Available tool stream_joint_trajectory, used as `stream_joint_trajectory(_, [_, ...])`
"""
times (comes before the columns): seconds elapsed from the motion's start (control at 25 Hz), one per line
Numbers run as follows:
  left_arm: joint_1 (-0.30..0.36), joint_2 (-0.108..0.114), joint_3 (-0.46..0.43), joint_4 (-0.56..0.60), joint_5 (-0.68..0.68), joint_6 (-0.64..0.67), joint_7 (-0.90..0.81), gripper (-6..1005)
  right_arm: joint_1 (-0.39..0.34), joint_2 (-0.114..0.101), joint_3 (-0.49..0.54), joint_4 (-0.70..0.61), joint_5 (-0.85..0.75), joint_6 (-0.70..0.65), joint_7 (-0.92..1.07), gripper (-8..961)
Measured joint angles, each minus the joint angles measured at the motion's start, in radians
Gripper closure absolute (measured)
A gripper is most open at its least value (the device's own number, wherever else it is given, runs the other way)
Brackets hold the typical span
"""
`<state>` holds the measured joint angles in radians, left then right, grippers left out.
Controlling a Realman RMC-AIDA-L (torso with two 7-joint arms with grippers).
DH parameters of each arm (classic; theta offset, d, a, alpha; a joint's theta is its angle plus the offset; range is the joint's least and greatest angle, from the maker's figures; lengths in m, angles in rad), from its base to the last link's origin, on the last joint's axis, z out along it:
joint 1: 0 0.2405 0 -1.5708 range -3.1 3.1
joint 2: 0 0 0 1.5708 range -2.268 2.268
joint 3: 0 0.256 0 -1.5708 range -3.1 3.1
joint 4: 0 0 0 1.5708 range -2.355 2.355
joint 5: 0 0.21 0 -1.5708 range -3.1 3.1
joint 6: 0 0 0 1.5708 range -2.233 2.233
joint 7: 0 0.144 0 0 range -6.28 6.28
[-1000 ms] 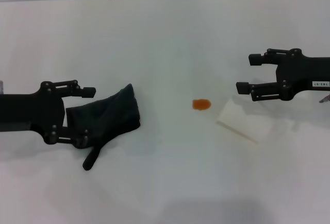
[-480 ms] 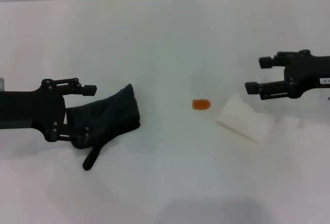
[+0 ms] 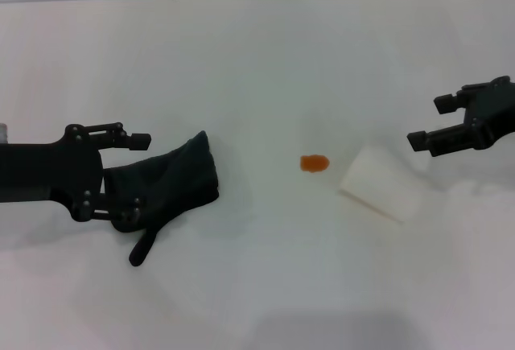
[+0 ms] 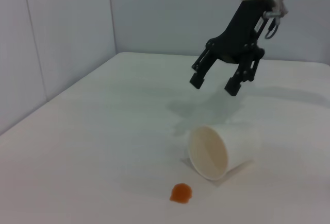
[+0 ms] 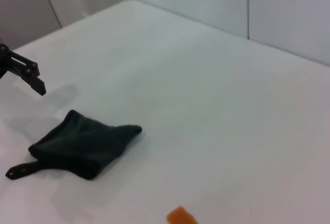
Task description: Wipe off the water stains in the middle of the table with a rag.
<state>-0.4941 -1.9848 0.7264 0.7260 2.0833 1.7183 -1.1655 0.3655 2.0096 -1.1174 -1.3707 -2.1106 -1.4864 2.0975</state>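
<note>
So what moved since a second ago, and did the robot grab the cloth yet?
The right gripper pulled back toward the table's right edge, away from the fallen white cup, open and empty. The left gripper stayed open above the rag and hasn't closed on it or lifted it. The rag, the cup and the orange water stain lie where they were on the table.

Pale grey panelled wall (image 4: 170,13) with thin dark vertical seams behind, soft even light
</note>
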Motion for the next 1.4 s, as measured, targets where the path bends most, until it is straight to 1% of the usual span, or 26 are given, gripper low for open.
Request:
stream_joint_trajectory(0.2, [0.001,0.000,-0.001,0.000,0.000,-0.002,-0.009,153,0.001,-0.001,-0.001,-0.101,-0.049,-0.079,0.096,102])
stream_joint_trajectory(0.48, [-0.002,0.000,-0.001,0.001,-0.004,-0.003,-0.017,155,0.018,0.000,-0.017,-0.172,-0.120,-0.150,0.176,103])
stream_joint_trajectory(0.72, [-0.003,0.000,-0.002,-0.003,-0.009,-0.016,-0.029,156,0.052,0.001,-0.080,-0.181,-0.214,-0.156,0.234,104])
stream_joint_trajectory(1.04, [-0.003,-0.001,-0.004,-0.003,-0.011,-0.023,-0.040,158,0.078,0.001,-0.111,-0.180,-0.241,-0.145,0.261,106])
stream_joint_trajectory(1.4, [-0.013,0.002,-0.004,0.001,-0.011,-0.026,-0.050,160,0.112,0.003,-0.217,-0.184,-0.396,-0.141,0.384,108])
